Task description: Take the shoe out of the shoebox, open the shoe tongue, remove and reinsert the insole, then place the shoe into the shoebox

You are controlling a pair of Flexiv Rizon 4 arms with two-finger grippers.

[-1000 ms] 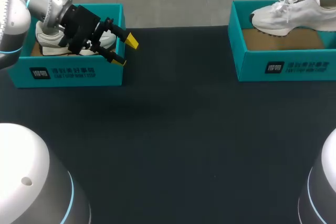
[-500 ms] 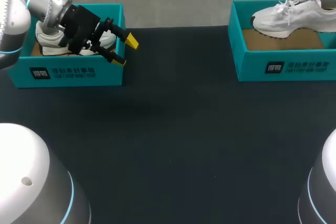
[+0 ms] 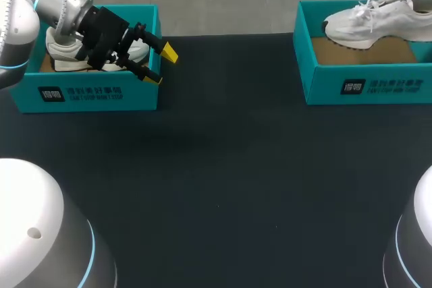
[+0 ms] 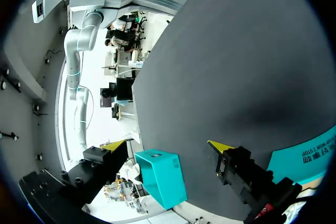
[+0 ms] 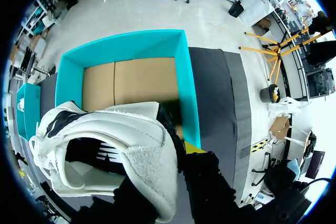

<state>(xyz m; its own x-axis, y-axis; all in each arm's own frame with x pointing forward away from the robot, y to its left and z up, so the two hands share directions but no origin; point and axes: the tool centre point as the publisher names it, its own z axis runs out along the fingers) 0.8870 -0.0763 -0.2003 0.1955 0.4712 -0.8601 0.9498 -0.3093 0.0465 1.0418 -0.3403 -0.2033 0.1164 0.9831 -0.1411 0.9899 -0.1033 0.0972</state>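
Note:
A white shoe (image 3: 368, 18) hangs over the teal shoebox (image 3: 364, 85) at the back right. In the right wrist view my right gripper (image 5: 170, 177) is shut on the heel collar of that shoe (image 5: 121, 135), above the box's (image 5: 121, 43) brown cardboard floor. In the head view the right gripper is out of frame. My left gripper (image 3: 160, 65) stands open at the right end of the left shoebox (image 3: 88, 92), with nothing between its fingers (image 4: 220, 146). A second white shoe (image 3: 64, 52) lies in that box behind the arm.
Dark table surface (image 3: 223, 166) stretches between the two boxes. The left wrist view looks across it to the far teal box (image 4: 160, 177), with the near box's wall (image 4: 310, 153) beside the gripper.
The shoe held over the right box has shifted slightly. The left arm has not moved.

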